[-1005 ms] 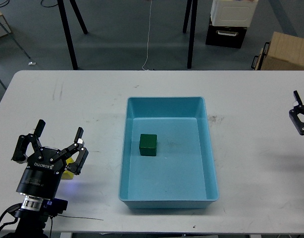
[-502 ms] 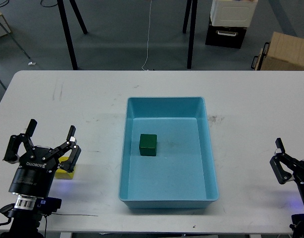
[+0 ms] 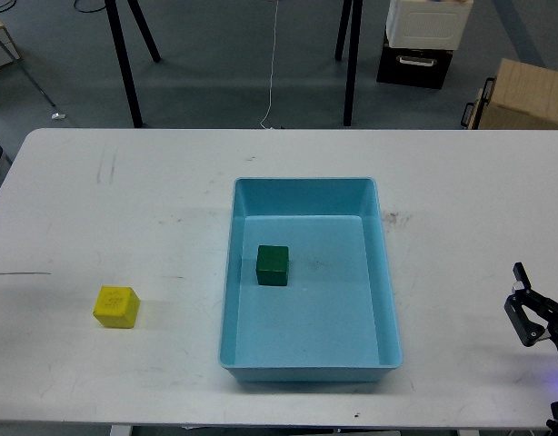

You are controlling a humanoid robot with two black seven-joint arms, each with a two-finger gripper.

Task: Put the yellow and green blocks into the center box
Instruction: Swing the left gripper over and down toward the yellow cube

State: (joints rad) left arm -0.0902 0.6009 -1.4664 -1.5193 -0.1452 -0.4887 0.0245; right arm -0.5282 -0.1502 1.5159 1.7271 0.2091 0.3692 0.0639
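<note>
The yellow block (image 3: 115, 306) lies on the white table (image 3: 124, 209), left of the box and apart from it. The green block (image 3: 272, 265) rests inside the light-blue center box (image 3: 388, 272), near its left wall. My right gripper (image 3: 518, 297) shows at the lower right edge, low over the table and far from both blocks. Its fingers look spread and nothing is between them. My left arm is almost out of view.
A thin dark line (image 3: 20, 272) lies on the table at the left edge. Beyond the table's far edge stand tripod legs (image 3: 124, 64), a dark crate (image 3: 415, 64) and a cardboard box (image 3: 524, 95).
My left arm has pulled back to the left edge of the view, uncovering the yellow block on the table. My right gripper has moved lower and further right. The green block has not moved.
</note>
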